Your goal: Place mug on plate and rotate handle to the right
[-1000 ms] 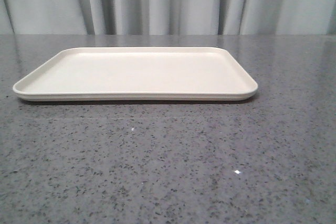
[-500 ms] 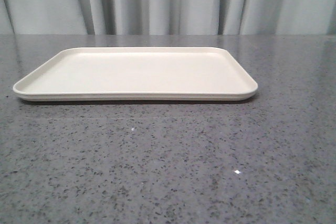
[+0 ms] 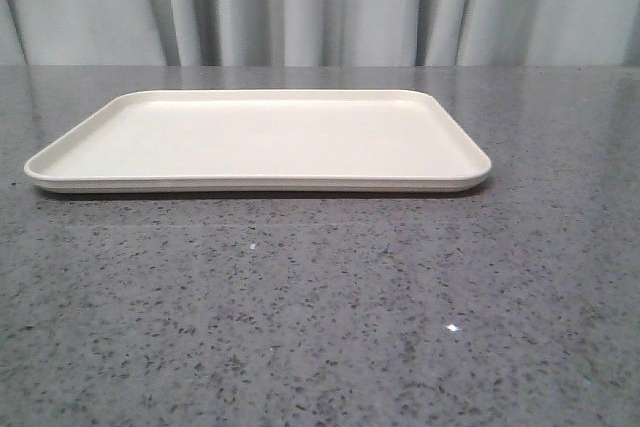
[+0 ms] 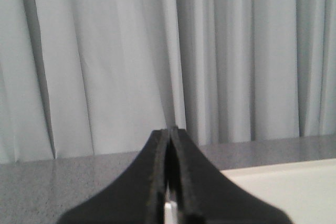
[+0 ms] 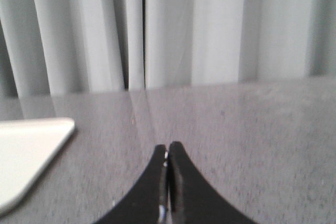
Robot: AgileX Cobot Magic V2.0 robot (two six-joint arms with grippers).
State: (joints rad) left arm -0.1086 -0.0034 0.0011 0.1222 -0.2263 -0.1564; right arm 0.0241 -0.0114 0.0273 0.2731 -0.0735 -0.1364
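Observation:
The cream-white rectangular plate (image 3: 258, 140) lies flat on the grey speckled table in the front view, with nothing on it. A corner of the plate shows in the left wrist view (image 4: 289, 187) and in the right wrist view (image 5: 29, 148). The mug and its handle are out of view in every frame. My left gripper (image 4: 169, 132) is shut and empty, held above the table beside the plate. My right gripper (image 5: 168, 148) is shut and empty, over bare table beside the plate's other end. Neither gripper shows in the front view.
The grey speckled table (image 3: 320, 307) stretches in front of and around the plate. Pale pleated curtains (image 3: 320, 2) hang behind the table's far edge.

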